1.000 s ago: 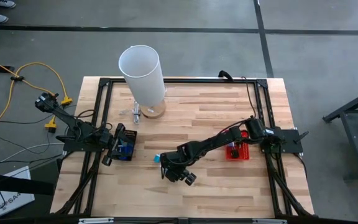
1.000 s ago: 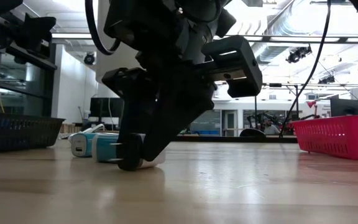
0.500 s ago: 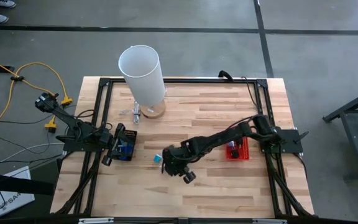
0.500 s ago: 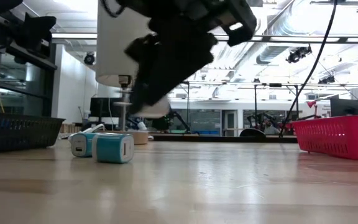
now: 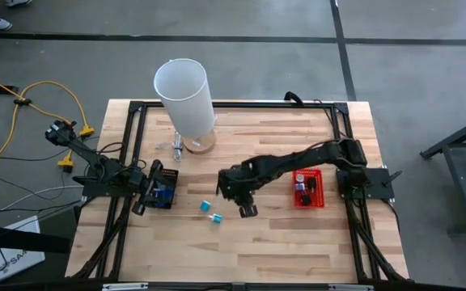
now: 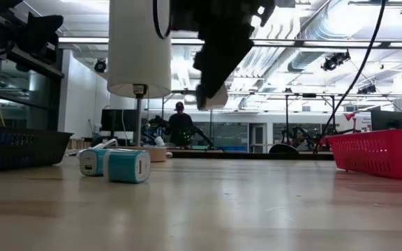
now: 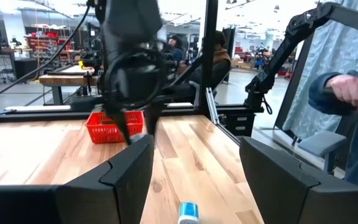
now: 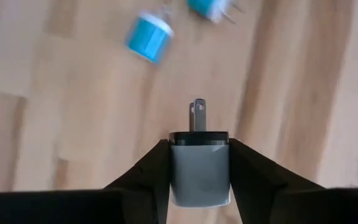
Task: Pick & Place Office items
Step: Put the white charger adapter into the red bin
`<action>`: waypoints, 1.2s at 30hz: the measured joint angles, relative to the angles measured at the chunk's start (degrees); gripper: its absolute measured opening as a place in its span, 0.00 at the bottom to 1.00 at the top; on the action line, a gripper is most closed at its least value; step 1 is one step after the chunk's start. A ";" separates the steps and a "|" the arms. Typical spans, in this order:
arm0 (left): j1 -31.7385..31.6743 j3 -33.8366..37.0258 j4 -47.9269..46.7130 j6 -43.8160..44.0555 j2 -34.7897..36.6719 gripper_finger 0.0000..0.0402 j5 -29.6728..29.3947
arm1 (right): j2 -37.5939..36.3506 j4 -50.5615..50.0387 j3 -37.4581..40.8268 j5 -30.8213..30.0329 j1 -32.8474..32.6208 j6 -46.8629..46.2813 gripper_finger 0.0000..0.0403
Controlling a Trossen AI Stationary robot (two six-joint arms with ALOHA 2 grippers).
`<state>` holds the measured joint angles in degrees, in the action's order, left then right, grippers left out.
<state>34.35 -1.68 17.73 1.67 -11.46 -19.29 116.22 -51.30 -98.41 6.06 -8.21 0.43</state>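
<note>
Right pincer (image 8: 199, 163) clenched on grey plug adapter (image 8: 199, 167), lifted off tabletop (image 5: 281, 250).
Two teal adapters (image 5: 205, 206) lie below and just beside it; red basket (image 5: 309, 188) near its arm. Left pincer (image 7: 194, 163) parked, fingers spread, well apart.

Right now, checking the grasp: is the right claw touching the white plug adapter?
Touching. The right wrist view shows the right claw with both fingers pressed against the sides of the white plug adapter, lifted above the table.

Robotics lab: more robot arms (image 7: 272, 56), workbenches (image 7: 61, 79), exposed ceiling ducts (image 6: 313, 49) and a seated person (image 6: 180, 125) behind.
</note>
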 joint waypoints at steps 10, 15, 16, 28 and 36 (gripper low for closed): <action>0.00 0.00 0.12 0.00 0.00 0.58 0.02 | -0.57 -8.35 0.04 -7.85 1.48 -9.29 0.31; 0.00 0.01 0.25 0.00 0.00 0.58 0.00 | -2.84 -13.05 0.04 -13.65 -0.08 -16.49 0.30; 0.00 0.01 0.39 0.00 0.00 0.58 0.00 | -3.57 -13.62 0.09 -13.91 -0.47 -17.46 0.30; 0.00 0.01 1.37 0.00 0.04 0.58 -0.02 | -23.96 -2.46 27.53 -24.72 -5.02 -39.73 0.32; 0.00 0.01 1.67 0.00 0.04 0.58 -0.02 | -34.91 -2.09 41.99 -31.72 -9.25 -58.45 0.31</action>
<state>34.35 -1.67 19.40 1.67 -11.42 -19.31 81.32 -53.39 -56.42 -25.66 -17.46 -58.03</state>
